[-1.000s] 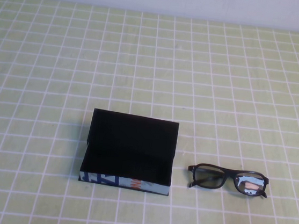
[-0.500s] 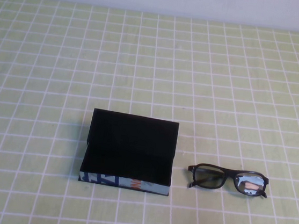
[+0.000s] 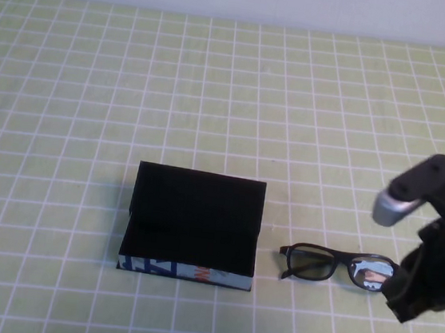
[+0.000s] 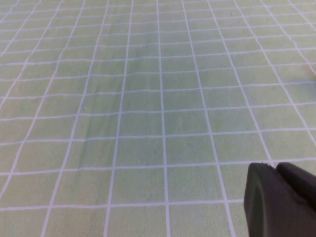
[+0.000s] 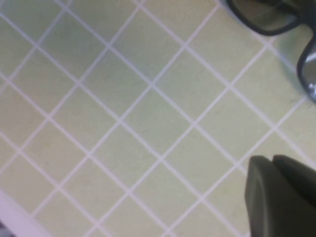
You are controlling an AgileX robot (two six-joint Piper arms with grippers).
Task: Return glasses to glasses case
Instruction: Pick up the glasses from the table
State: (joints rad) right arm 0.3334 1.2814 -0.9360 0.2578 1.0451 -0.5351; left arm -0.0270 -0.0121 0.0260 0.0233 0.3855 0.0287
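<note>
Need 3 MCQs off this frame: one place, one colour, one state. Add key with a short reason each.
1. The glasses lie where, relative to the glasses case?
A. inside it
B. on the robot's right of it
C. behind it

2. The tablecloth is:
A. green with white grid
B. plain blue
C. red striped

3. The glasses case is:
A. shut
B. open, empty
C. open, glasses inside

Key: 1 B, glasses sit on the cloth beside the right gripper; 2 A, white grid lines on green; 3 B, lid is up, black lining bare.
</note>
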